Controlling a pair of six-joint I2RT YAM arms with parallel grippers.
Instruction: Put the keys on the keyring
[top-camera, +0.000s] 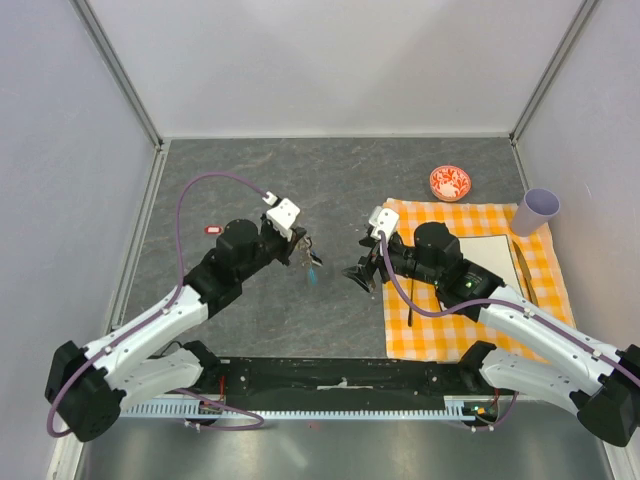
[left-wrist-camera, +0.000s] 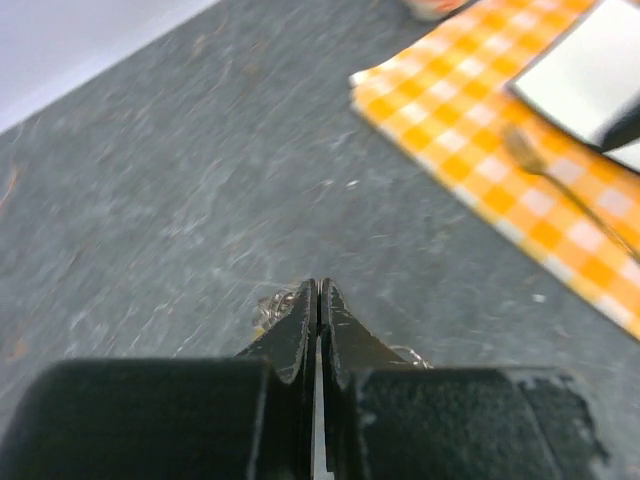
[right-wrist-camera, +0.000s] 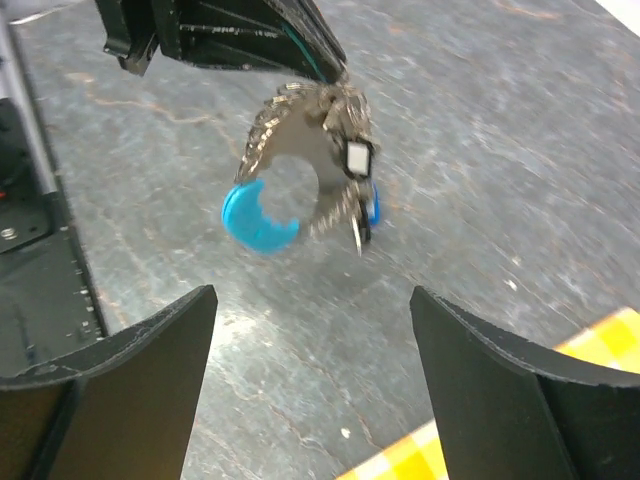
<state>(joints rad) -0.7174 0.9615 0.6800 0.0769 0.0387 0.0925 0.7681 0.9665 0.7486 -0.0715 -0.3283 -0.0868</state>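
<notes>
**Fingers pinched on the left, spread on the right, keyring hanging between**

Fingers (left-wrist-camera: 295, 335) of the left gripper (left-wrist-camera: 318, 290) are pressed flat together, with only a hairline seam between the two black pads. Bits of grey chain poke out on either side just below their tips. In the right wrist view, the fingers (right-wrist-camera: 150, 370) of the right gripper (right-wrist-camera: 310, 292) stand wide apart with nothing between them. Their tips point at the bundle that hangs ahead.

Seen from above, both arms reach in from the near edge of the grey table (top-camera: 250, 180) and meet near its middle. The two grippers face each other, close but apart.

The keyring (right-wrist-camera: 290, 125) dangles from the left gripper's tips, lifted off the table. Its chain is gathered in a loop, and the cyan strap (right-wrist-camera: 258, 222) curves along the lower left of it. The keys (right-wrist-camera: 357, 158) hang bunched against the right side of the loop. One has a black-and-white head and a blue one sits lower. Motion blur smears them, but they hang on the chain.

Right of the right gripper lies an orange checked cloth (top-camera: 440, 320), with a fork (left-wrist-camera: 530, 150) on it. Beyond the cloth's far edge sits a small red-and-white bowl (top-camera: 450, 183). A lilac cup (top-camera: 538, 210) lies at the cloth's far right corner.
</notes>
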